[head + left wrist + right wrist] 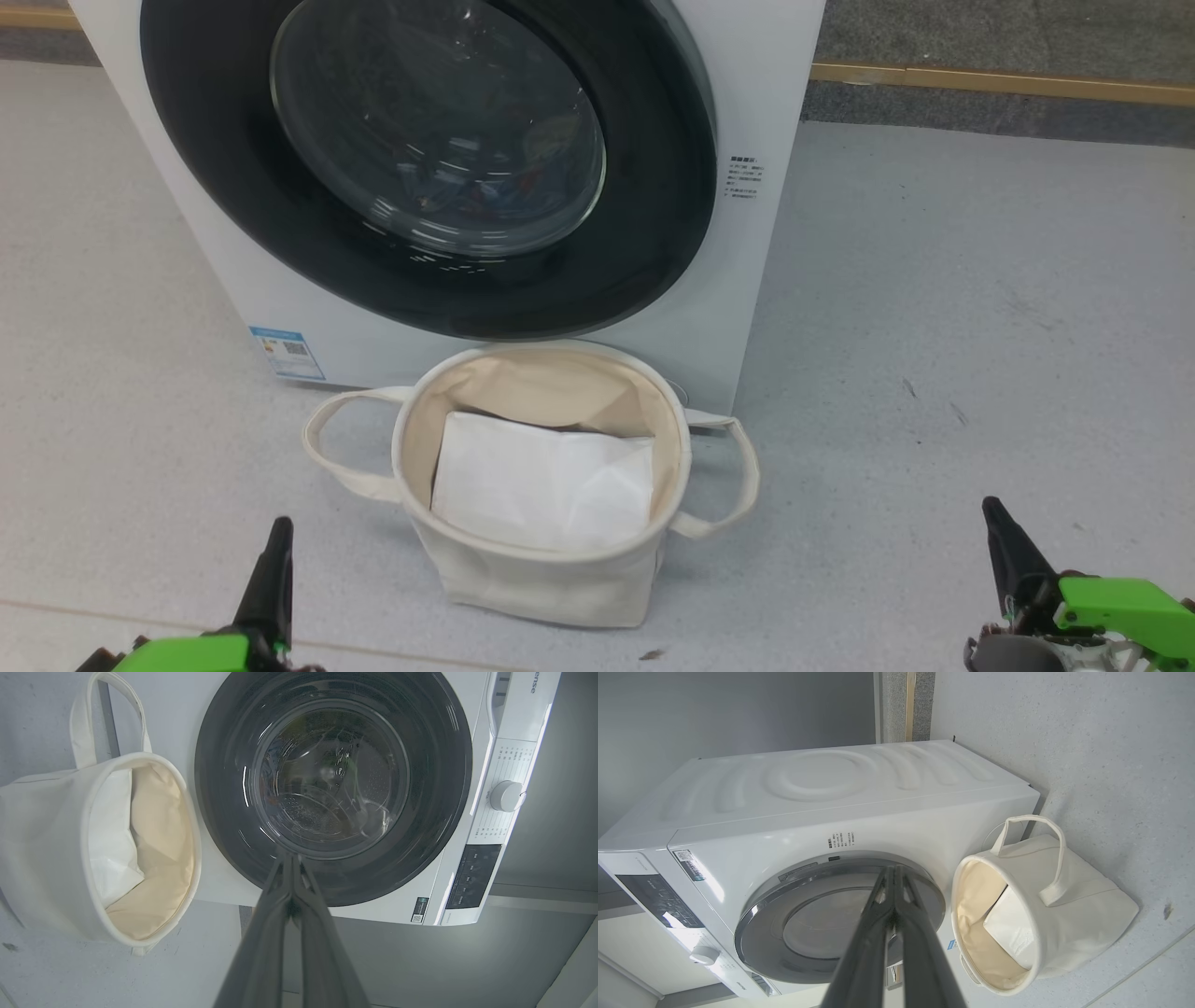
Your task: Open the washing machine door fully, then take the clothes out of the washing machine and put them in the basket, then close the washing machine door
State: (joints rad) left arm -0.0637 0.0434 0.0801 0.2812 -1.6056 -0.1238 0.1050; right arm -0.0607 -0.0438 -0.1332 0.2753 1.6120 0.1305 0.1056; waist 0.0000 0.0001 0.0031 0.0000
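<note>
**Quick count, murky view inside**

One white box-shaped front-loading washing machine (761, 261), its one round black-rimmed glass door (434, 140) closed. One cream canvas basket (541, 579) with two loop handles stands just before it, holding one flat white sheet (541, 481). The dark-fingered left gripper (278, 532) and right gripper (994, 513) are both pinched shut, empty. Inside, behind the glass, bluish clothes (495, 191) show only dimly and can't be counted
</note>
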